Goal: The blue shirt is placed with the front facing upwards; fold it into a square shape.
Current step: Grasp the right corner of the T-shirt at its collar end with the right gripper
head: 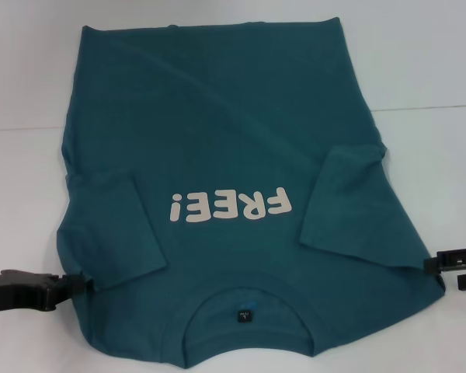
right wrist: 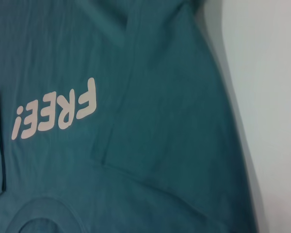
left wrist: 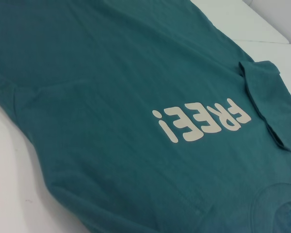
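The blue shirt (head: 233,148) is lying face up on the white table (head: 435,70), filling most of the head view, with its collar (head: 245,311) at 6 o'clock, its hem toward 12 o'clock and the white "FREE!" lettering (head: 227,206) reading upside down near the centre. Both sleeves are lying folded inward over the chest, one at 8 o'clock, one at 4 o'clock. The cloth is looking soft, light and limp, likely sagging and wrinkling when lifted, so the shoulder edges beside the collar are seeming the best places to pinch. The left gripper (head: 79,284) is reaching in low from 8 o'clock, touching the shoulder edge; the right gripper (head: 433,264) is sitting at the opposite edge at 4 o'clock. Whether either one's fingers are apart or clamped on fabric, I cannot tell
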Controlling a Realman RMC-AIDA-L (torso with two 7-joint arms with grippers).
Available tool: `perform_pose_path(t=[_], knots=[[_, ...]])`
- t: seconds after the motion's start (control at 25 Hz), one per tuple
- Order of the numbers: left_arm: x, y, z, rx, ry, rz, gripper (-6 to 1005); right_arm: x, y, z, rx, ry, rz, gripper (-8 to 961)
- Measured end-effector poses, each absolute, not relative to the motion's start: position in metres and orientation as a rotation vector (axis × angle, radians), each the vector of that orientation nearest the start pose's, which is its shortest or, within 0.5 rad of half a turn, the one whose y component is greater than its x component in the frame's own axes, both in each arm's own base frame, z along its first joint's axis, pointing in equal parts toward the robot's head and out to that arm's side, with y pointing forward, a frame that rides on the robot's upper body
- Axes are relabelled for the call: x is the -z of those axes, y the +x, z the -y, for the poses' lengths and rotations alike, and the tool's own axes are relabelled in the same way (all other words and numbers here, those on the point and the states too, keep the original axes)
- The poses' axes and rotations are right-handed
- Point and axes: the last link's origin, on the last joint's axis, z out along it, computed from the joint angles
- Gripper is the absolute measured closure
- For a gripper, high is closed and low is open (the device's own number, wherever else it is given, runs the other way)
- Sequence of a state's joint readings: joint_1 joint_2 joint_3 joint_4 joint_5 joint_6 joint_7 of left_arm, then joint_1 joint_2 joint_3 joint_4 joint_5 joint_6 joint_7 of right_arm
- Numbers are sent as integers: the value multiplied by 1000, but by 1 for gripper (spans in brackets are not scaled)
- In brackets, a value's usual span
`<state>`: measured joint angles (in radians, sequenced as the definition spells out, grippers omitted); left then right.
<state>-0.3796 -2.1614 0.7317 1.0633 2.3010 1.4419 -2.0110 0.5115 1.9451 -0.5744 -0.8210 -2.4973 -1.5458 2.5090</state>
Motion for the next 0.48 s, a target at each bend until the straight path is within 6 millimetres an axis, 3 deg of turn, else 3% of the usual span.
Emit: perform_pose_path(t=[0.48], knots=[[-25, -302, -317, 290, -2409, 1258, 948, -78, 346, -326, -171, -1989, -1950, 8]])
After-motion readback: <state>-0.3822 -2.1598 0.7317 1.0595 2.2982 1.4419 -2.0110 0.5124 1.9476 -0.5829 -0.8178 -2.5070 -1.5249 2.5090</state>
